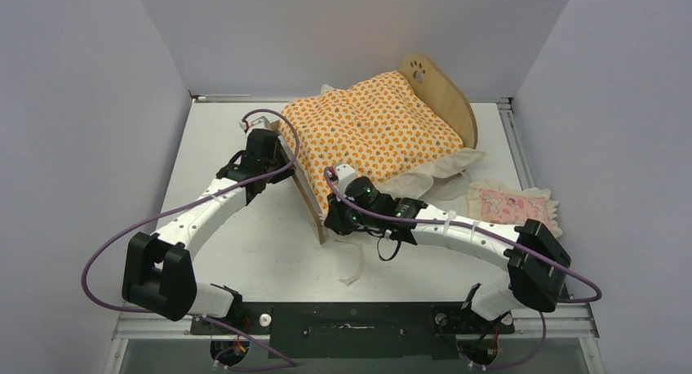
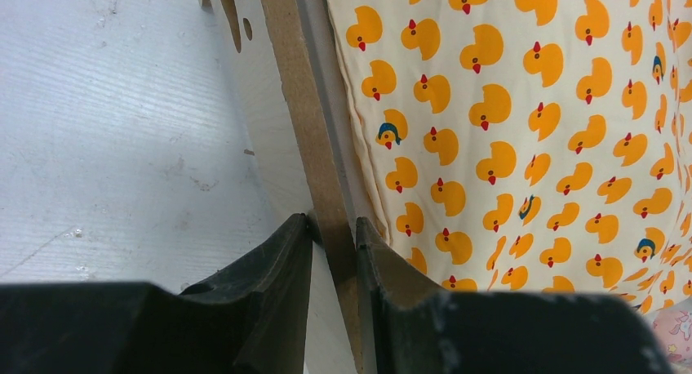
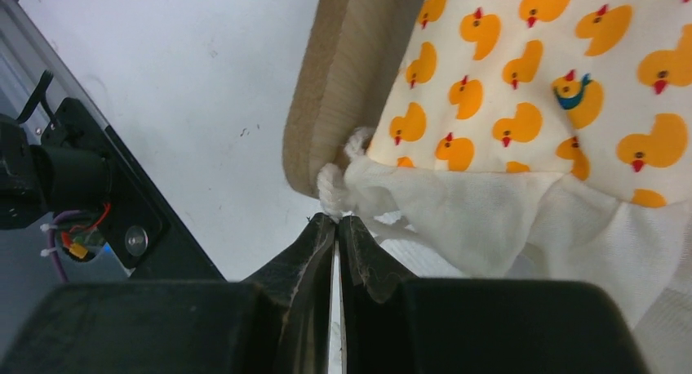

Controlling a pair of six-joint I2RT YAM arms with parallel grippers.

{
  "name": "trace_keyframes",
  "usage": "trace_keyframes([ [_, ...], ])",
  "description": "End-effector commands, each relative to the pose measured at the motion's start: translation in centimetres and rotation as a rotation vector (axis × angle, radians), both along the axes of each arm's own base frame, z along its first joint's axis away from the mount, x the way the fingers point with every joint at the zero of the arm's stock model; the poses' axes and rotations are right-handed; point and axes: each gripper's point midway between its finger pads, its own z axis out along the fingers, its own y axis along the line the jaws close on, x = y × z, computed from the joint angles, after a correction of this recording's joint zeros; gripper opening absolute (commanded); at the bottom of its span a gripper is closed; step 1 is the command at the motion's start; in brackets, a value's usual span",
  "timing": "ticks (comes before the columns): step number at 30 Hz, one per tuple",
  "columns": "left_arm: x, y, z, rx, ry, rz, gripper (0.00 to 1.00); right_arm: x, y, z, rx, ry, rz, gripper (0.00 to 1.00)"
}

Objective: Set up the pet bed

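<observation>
Bed (image 1: 432,86): stands on the desk (image 1: 245,251) toward 12 o'clock from the arm bases. Its arched headboard is at its 1 o'clock end and its footboard (image 2: 306,121) at its 7 o'clock end.
Mattress (image 1: 371,125): lies on the bed and covers the base from headboard to footboard. Its white frill (image 3: 457,219) spills over the 4 o'clock side and bunches at the near corner.
Pillow (image 1: 512,205): flat on the desk at 4 o'clock from the bed, just beside the spilled frill and not on the mattress.
Left jaws: narrow, clamped across the plywood edge of the footboard at its 11 o'clock end, holding the bed steady.
Right jaws: pressed together at the footboard's other corner, apparently pinching the mattress's white tie. The wrist view shows the knotted tie right at the tips.
Done: the frame is upright and the mattress is laid in it.
In hand: judging by the grip, the tie at the foot corner is being knotted or tightened.
Left: the loose frill along the 4 o'clock side probably needs straightening, and the pillow has to go at the headboard end.
Progress: roughly past the middle.
</observation>
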Motion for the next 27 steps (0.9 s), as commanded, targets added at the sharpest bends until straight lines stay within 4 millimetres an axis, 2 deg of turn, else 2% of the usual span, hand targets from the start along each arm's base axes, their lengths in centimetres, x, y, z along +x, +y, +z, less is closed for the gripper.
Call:
trace_keyframes([
  [1,-0.7,-0.5,-0.4,0.004,0.020,-0.029,0.04,-2.4,0.9,3.7,0.052,-0.010,0.092,0.06],
  [6,-0.6,-0.5,-0.8,0.006,0.029,-0.030,0.03,-5.1,-0.9,1.1,-0.054,0.085,0.138,0.16],
  [7,-0.6,-0.5,-0.8,0.006,0.031,-0.032,0.03,-5.1,-1.5,1.2,-0.067,0.085,0.128,0.20],
  [8,-0.7,-0.5,-0.9,0.006,0.034,-0.034,0.02,-4.7,-2.4,1.5,-0.080,0.076,0.105,0.28],
  [9,-0.8,-0.5,-0.9,0.008,0.035,-0.035,0.01,-4.0,-3.4,2.0,-0.089,0.060,0.069,0.32],
  [10,-0.9,-0.5,-0.9,0.010,0.038,-0.037,0.01,-2.6,-4.9,2.7,-0.095,0.045,0.011,0.41],
  [13,-1.3,-0.3,-0.8,0.015,0.038,-0.040,0.01,3.6,-11.9,5.5,-0.116,-0.018,-0.251,0.57],
  [15,-1.7,-0.2,-0.9,0.018,0.042,-0.041,0.00,7.8,-17.7,7.0,-0.121,-0.046,-0.449,0.60],
  [17,-2.1,-0.1,-0.9,0.022,0.049,-0.047,0.00,10.4,-21.4,7.7,-0.107,-0.058,-0.562,0.61],
  [19,-2.5,0.0,-1.1,0.027,0.056,-0.051,0.00,12.2,-24.6,7.3,-0.107,-0.036,-0.662,0.62],
  [22,-3.2,0.0,-1.1,0.025,0.064,-0.059,0.00,13.4,-28.2,5.8,-0.097,0.019,-0.777,0.61],
  [23,-3.5,0.0,-1.2,0.023,0.066,-0.061,0.00,13.4,-28.8,5.1,-0.074,0.042,-0.795,0.61],
  [25,-3.8,0.1,-1.1,0.019,0.065,-0.062,0.00,13.3,-28.8,4.3,0.013,0.078,-0.795,0.61],
  [27,-4.1,0.2,-1.3,0.020,0.070,-0.064,0.00,12.8,-27.7,3.4,0.102,0.114,-0.762,0.61],
])
